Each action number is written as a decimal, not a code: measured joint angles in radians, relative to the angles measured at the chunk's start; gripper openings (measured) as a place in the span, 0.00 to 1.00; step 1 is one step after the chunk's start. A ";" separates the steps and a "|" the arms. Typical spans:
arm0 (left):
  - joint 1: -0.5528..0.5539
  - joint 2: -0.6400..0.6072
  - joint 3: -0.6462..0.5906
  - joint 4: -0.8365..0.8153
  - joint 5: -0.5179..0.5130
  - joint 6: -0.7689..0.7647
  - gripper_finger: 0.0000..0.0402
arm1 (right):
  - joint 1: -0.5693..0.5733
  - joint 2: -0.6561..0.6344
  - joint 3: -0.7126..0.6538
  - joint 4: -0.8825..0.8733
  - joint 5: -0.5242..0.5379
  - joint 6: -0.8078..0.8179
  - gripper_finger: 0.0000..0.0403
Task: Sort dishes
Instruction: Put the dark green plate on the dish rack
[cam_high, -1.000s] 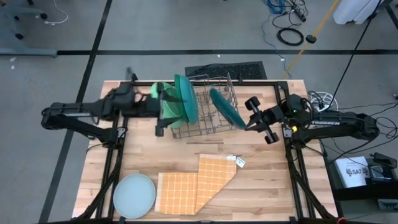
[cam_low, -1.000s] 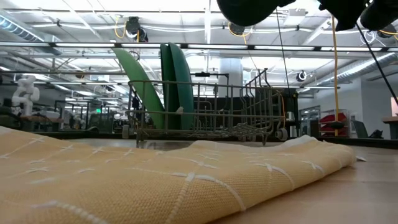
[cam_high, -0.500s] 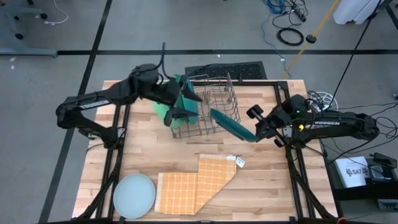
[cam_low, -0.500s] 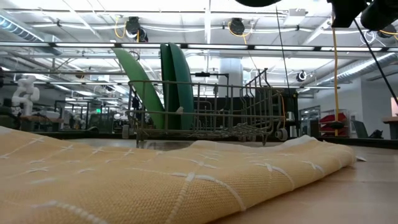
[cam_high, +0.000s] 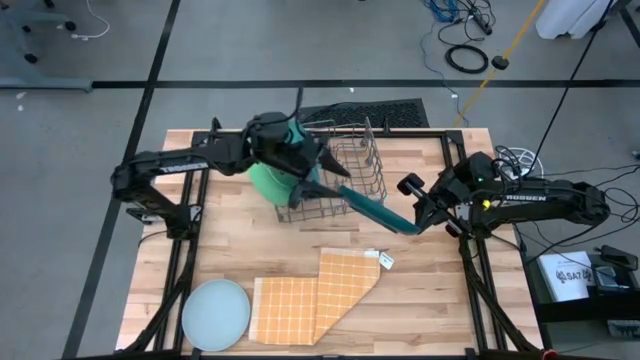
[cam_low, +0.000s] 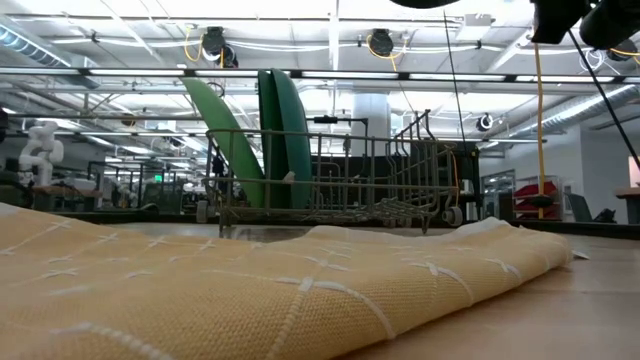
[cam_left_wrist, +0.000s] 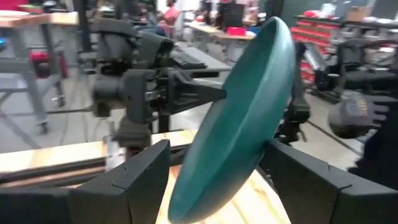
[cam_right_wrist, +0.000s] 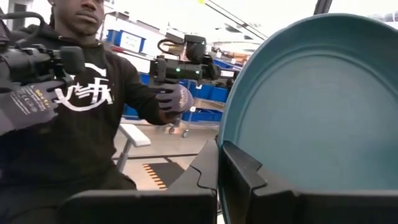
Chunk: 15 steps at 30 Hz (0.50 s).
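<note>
A dark teal plate (cam_high: 372, 206) hangs in the air over the near right corner of the grey wire rack (cam_high: 355, 150). My right gripper (cam_high: 412, 214) is shut on it from the right. My left gripper (cam_high: 328, 180) reaches over the rack from the left and is open. Its two fingers (cam_left_wrist: 134, 180) stand on either side of the plate's other rim (cam_left_wrist: 186, 205), with gaps showing. One light green plate and two dark teal ones stand on edge in the rack's left end. A pale blue plate (cam_high: 215, 313) lies flat at the near left. My right gripper pinches the dark teal plate's rim (cam_right_wrist: 222, 140) between its two shut fingers, at the plate's right end. The fingers come about level from the table's right side. The plate is lifted clear, standing on edge and tilted, and reaches out toward my left gripper.
An orange checked cloth (cam_high: 315, 300) lies folded near the front edge, beside the pale blue plate. The rack's right half (cam_low: 400, 180) holds no plate. A person (cam_right_wrist: 81, 106) with hand-held controllers sits beyond the table.
My left gripper has swung from left of the rack toward the table's right, across the rack, rolling as it went, and now straddles the dark teal plate. My right gripper has turned in place, swinging the plate out of the rack's right side toward the near edge.
</note>
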 joint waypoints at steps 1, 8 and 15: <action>-0.003 0.013 0.000 0.021 0.022 0.000 0.68 | 0.000 0.000 0.000 0.004 -0.001 0.003 0.00; -0.025 0.066 0.000 0.109 0.075 0.011 0.58 | 0.000 0.000 0.000 0.006 0.001 0.003 0.00; -0.053 0.069 0.000 0.111 0.091 0.136 0.29 | 0.000 0.000 0.000 0.007 -0.005 0.004 0.00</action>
